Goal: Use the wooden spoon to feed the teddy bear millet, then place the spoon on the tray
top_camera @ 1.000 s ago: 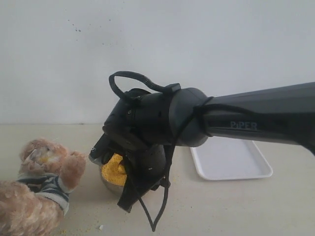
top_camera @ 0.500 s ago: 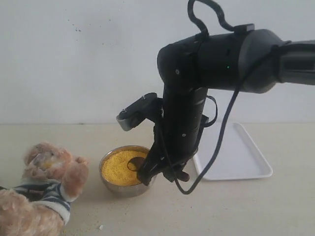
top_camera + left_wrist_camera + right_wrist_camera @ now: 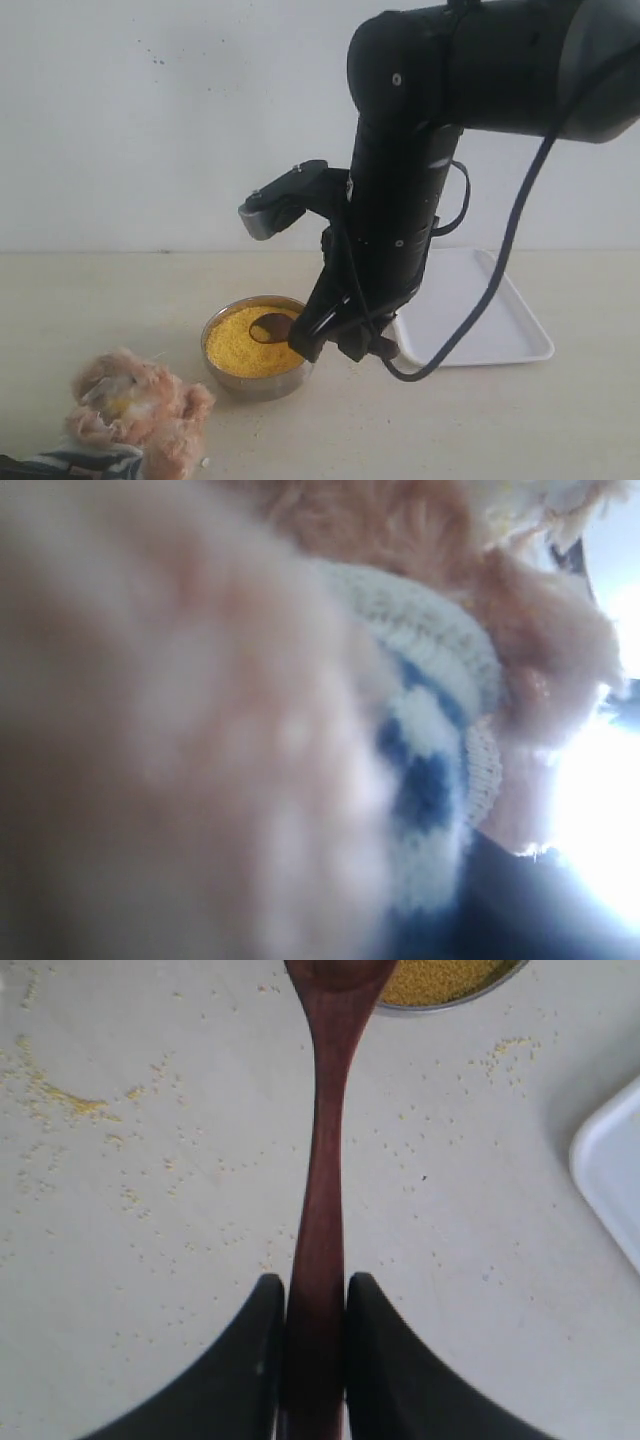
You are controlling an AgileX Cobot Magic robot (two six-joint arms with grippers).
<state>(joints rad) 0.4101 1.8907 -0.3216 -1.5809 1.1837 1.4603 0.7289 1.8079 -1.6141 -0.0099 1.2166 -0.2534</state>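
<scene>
My right gripper (image 3: 314,1285) is shut on the handle of the wooden spoon (image 3: 322,1160). In the exterior view, the right gripper (image 3: 325,345) holds the wooden spoon (image 3: 270,327) with its oval end over the millet (image 3: 243,345) in the steel bowl (image 3: 262,388). The teddy bear (image 3: 135,410) is low at the front left, its face turned up. Blurred fur and the striped shirt of the teddy bear (image 3: 420,780) fill the left wrist view and hide the left jaws. The white tray (image 3: 490,320) lies to the right of the bowl.
Loose yellow grains (image 3: 70,1100) are scattered over the pale tabletop (image 3: 470,420) around the bowl. The big black right arm (image 3: 400,200) stands over the middle of the table, in front of a white wall (image 3: 150,120).
The right arm has swung up and upright, then held the spoon over the bowl. The bear has dropped lower and shifted right.
</scene>
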